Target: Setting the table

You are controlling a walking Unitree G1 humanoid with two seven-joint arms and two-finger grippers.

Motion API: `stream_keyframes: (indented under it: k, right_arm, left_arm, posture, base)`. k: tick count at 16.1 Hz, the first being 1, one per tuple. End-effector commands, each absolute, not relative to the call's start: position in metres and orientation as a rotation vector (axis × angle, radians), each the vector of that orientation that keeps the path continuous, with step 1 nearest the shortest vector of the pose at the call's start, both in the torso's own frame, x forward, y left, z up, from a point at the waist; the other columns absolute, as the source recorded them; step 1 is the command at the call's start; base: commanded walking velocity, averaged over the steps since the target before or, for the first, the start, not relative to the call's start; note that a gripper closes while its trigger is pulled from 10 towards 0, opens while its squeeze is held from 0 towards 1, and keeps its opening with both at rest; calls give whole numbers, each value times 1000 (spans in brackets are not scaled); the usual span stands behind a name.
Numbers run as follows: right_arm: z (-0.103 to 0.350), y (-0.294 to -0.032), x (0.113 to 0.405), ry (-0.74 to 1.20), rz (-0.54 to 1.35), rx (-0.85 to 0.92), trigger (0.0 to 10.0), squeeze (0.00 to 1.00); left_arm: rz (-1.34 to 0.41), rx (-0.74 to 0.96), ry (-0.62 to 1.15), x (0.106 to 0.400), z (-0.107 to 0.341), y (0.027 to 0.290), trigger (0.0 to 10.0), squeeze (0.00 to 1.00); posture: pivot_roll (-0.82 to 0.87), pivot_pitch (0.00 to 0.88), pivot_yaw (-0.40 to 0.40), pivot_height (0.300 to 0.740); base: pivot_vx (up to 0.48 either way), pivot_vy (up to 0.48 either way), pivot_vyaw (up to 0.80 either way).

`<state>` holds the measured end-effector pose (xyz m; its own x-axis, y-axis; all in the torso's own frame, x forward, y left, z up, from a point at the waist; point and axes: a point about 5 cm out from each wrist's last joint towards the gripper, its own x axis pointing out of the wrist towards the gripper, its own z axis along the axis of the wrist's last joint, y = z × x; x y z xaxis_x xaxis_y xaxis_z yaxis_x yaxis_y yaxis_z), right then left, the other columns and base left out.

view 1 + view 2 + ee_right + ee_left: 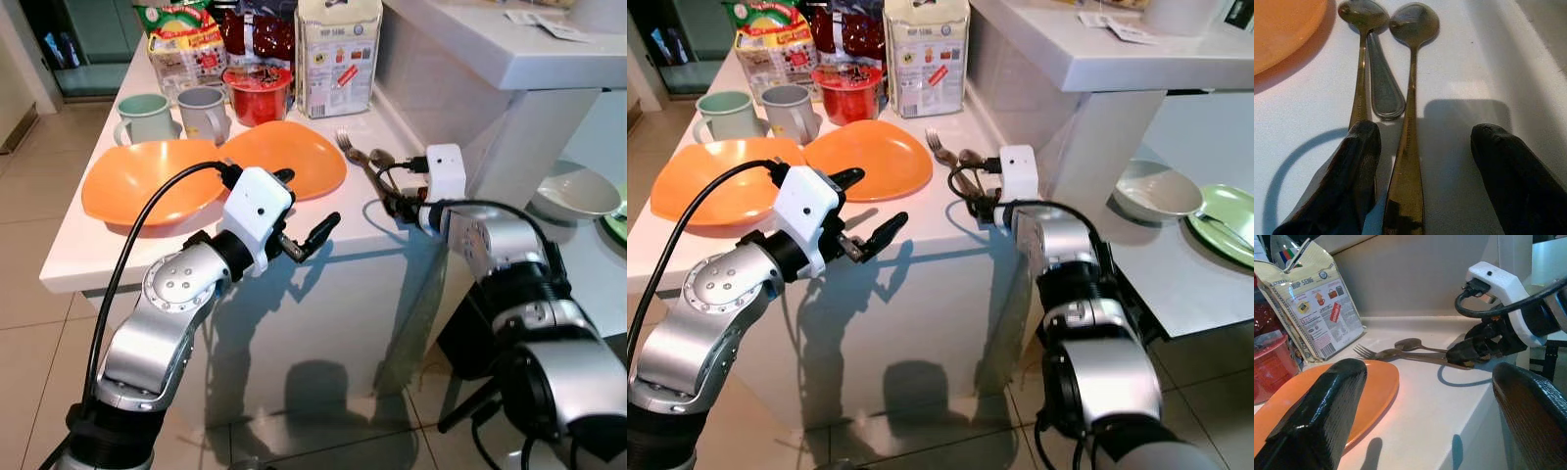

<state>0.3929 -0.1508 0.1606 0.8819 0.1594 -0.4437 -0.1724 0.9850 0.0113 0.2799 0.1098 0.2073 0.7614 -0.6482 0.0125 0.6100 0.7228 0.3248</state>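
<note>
plates: 2 orange [171,181], counter's front edge
mugs: 2 [176,113]
spoons: 2 [1410,73]
fork: 1 [351,149]
right gripper [1422,161]: fingers apart, astride a spoon handle
left gripper [304,220]: fingers spread, holding nothing
counter [343,220]: white; tiled floor [24,294]

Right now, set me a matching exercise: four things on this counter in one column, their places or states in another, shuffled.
Things
1. right gripper
2. left gripper
3. red cup
4. two mugs

Places or states
A. behind the orange plates, by the paper bag
B. open at the counter's front edge
C. open over the spoon handles
D. side by side behind the left plate

Pairs: 1-C, 2-B, 3-A, 4-D
</note>
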Motion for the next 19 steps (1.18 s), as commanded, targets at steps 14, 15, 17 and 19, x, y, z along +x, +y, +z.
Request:
stream_keyframes:
  k: [14, 15, 17, 19]
  right_arm:
    - [149, -163, 394, 621, 192, 3, 0, 0]
    - [149, -163, 394, 622, 192, 3, 0, 0]
    - [150, -166, 394, 622, 184, 22, 0, 0]
    - [149, -168, 394, 622, 170, 43, 0, 0]
  left_arm:
    - [-747, 343, -135, 283, 215, 100, 10000, 0]
    - [-748, 343, -134, 283, 216, 100, 10000, 0]
    - [-752, 344, -133, 282, 216, 100, 10000, 0]
    - [-754, 344, -132, 282, 216, 99, 10000, 0]
  posture:
    - [46, 0, -26, 740]
    - [46, 0, -26, 740]
    - [46, 0, -27, 740]
    - [47, 0, -28, 740]
  base:
    - [0, 0, 0]
    - [0, 0, 0]
    - [0, 0, 0]
    - [0, 0, 0]
